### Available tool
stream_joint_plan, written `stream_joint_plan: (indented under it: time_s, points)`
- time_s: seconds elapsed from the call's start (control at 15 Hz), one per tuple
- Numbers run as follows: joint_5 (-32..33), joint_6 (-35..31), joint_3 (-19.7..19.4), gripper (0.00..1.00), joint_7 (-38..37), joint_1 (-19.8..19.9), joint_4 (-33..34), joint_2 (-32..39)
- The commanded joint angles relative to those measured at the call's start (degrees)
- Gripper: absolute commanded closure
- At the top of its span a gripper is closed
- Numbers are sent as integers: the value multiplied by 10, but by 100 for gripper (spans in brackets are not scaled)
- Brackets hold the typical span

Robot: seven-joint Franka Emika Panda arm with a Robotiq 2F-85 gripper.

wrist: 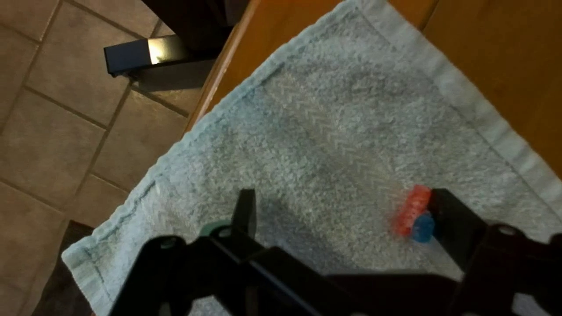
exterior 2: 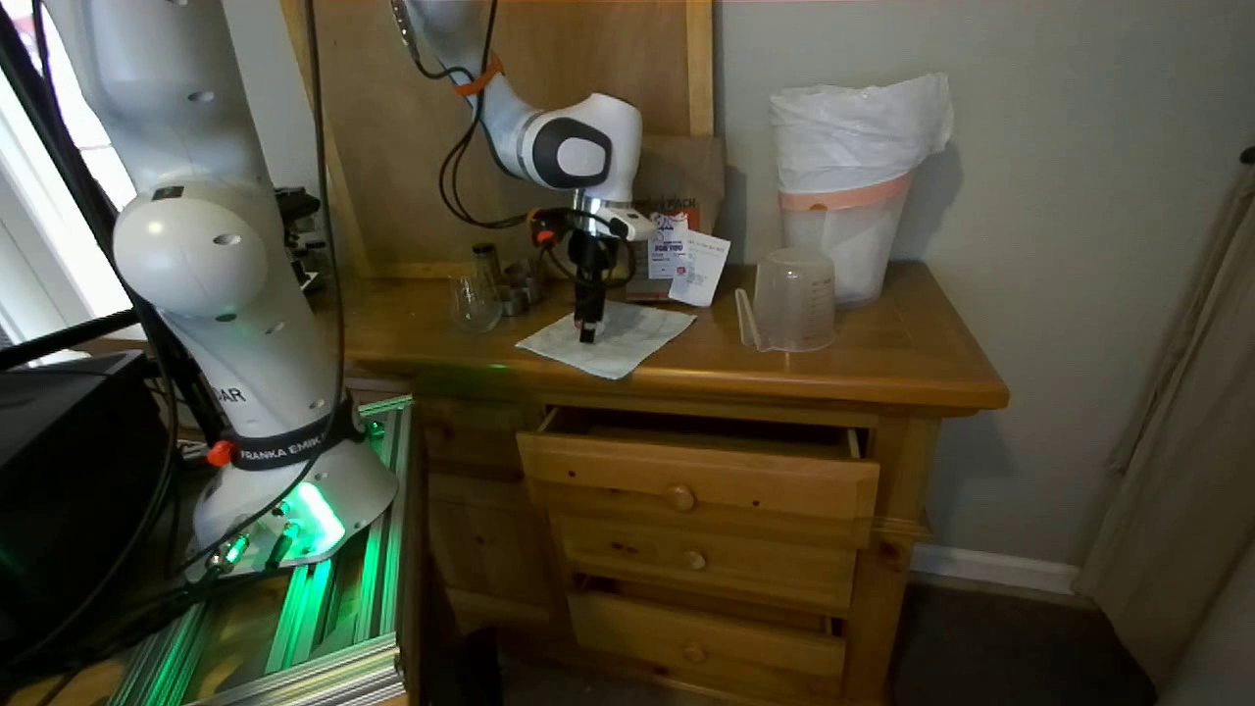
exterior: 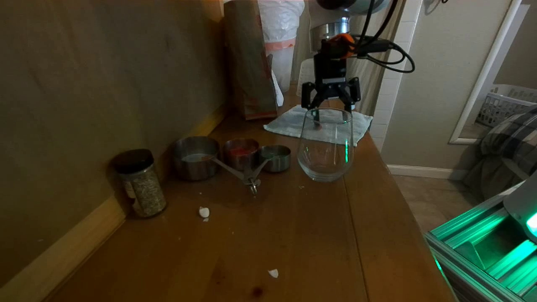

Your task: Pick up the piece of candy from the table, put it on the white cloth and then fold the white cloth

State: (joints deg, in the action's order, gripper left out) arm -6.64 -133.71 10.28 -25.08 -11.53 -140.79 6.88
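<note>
The white cloth [wrist: 307, 131] lies spread flat on the wooden table [exterior: 268, 235], close to its edge. It shows in both exterior views [exterior: 285, 124] [exterior 2: 639, 331]. The candy [wrist: 410, 211], a small red piece with a blue end, appears on the cloth in the wrist view, against the inner side of the right-hand finger. I cannot tell whether it touches that finger. My gripper [wrist: 342, 206] is open, its fingers pointing down close over the cloth, with nothing between the tips but the candy at one side. The gripper shows in both exterior views [exterior: 332, 114] [exterior 2: 588, 333].
A clear drinking glass stands beside the cloth. Metal measuring cups [exterior: 196, 159] and a spice jar [exterior: 142, 184] stand along the wall. A paper bag [exterior 2: 691, 167], a plastic jug [exterior 2: 799, 304] and a lined bin [exterior 2: 853, 206] stand nearby. A drawer [exterior 2: 765, 480] is open below.
</note>
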Motion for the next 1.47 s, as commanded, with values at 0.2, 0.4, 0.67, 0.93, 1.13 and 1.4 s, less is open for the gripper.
stream_joint_plan:
  time_s: [0.2, 0.4, 0.67, 0.93, 1.13, 1.4]
  points:
    - [1, 2, -9, 0, -26, -2, 13, 26]
    - [-9, -2, -10, 0, -33, -1, 18, 30]
    - [-64, 7, -9, 0, -21, 6, 26, 32]
    - [-128, 5, -11, 0, -21, 14, 30, 30]
    - [-151, 0, -16, 0, -28, 18, 30, 27]
    - [-163, 1, -23, 0, -40, 22, 29, 31]
